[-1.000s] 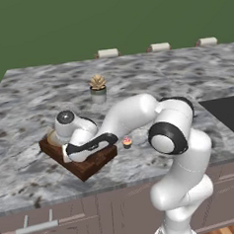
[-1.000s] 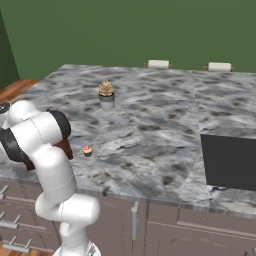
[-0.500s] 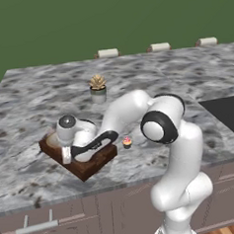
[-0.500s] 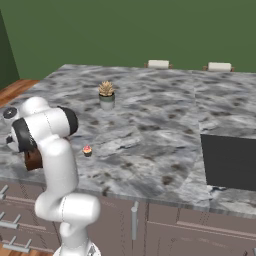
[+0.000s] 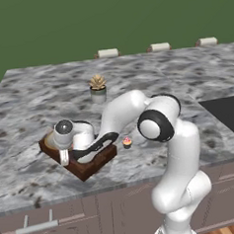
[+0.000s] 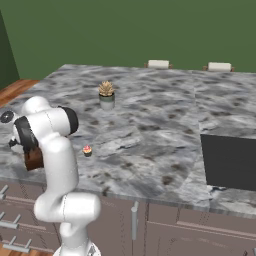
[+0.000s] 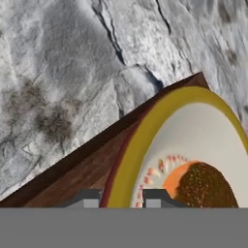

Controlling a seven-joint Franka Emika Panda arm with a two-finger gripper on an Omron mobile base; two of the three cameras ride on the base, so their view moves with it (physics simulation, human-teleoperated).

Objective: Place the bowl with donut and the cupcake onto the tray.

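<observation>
- Over the tray point(image 7: 72, 179), the fingers point(image 7: 118, 197) are nipped shut on the rim of the bowl point(image 7: 203, 140), one tip outside the yellow edge and one inside (seen best in the hand view).
- Just ahead of the fingers, inside the bowl, sits the donut point(image 7: 206, 186), brown on an orange patch; its hole is not clear from here.
- Under the fingers the bowl lies within the tray's raised edge, so by my judgement the first carry is all but done: bowl and donut are on the tray and only the release is left.
- To the side of the fingers, off the tray's right corner, the cupcake point(image 5: 126, 142) stands alone on the table point(image 5: 186, 84), close to the tray but not touching it.
- Further beyond the fingers, well apart, is a potted plant point(image 5: 97, 88), which has no part in the job.
- Next move, as I judge it: open the fingers, lift clear of the rim without dragging the bowl, then swing across to the cupcake, which is small and wants a careful, centred pinch.
- Against the earlier pictures, the arm's elbow has swung nearer the base and stands higher, while the hand stays low over the tray; tray and cupcake have not shifted, and the grip remains closed.
</observation>
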